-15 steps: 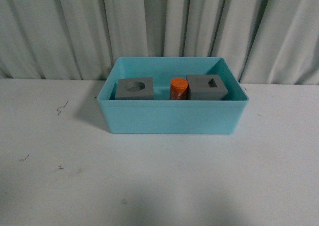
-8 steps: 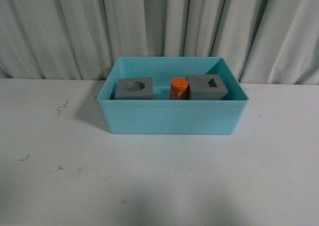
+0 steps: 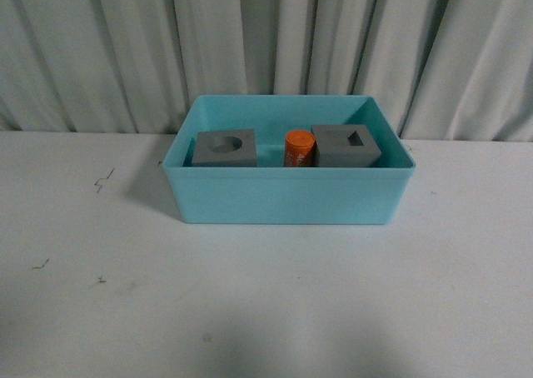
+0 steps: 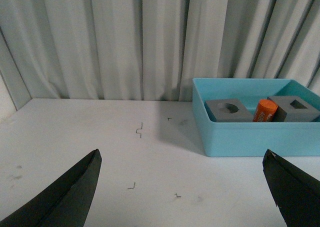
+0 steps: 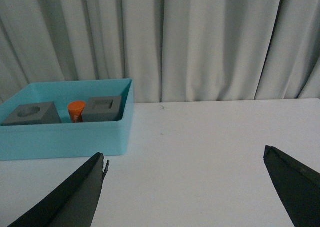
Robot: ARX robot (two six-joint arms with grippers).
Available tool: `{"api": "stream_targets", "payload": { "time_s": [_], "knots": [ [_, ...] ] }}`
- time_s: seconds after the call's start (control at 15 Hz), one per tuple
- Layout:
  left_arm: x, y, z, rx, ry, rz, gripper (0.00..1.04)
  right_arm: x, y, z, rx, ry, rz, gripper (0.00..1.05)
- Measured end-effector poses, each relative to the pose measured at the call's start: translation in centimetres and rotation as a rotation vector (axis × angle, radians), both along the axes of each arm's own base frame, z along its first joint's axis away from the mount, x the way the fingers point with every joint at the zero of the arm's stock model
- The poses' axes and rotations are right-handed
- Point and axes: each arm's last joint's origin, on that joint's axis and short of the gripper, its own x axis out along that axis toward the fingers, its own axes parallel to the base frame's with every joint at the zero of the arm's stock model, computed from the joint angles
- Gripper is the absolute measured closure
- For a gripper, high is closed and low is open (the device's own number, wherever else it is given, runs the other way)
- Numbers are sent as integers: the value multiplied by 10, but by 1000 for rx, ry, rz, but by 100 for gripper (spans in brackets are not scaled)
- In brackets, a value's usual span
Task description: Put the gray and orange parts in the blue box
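White bench (image 3: 266,295) was seen bearing the blue box (image 3: 287,196); the orange cylinder (image 3: 299,147) stood seemingly upright between gray cubes (image 3: 225,148). Both grippers, left gripper (image 4: 182,187) and right gripper (image 5: 187,187), were spread wide, empty.

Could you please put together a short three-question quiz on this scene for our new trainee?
1. True or false: the orange cylinder stands between the two gray cubes in the blue box.
2. Which cube has the round recess: A) the left cube or B) the right cube, in the front view?
3. What state are the left pincer and the right pincer in?

Key: 1. True. 2. A. 3. Both open, holding nothing.
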Motion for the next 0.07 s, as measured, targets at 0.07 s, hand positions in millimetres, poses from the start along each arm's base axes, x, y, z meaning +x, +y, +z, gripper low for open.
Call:
{"api": "stream_targets", "payload": {
  "time_s": [0.07],
  "knots": [
    [0, 0, 0, 0, 0, 0, 7, 0, 0, 0, 0, 0, 0, 6]
  ]
}}
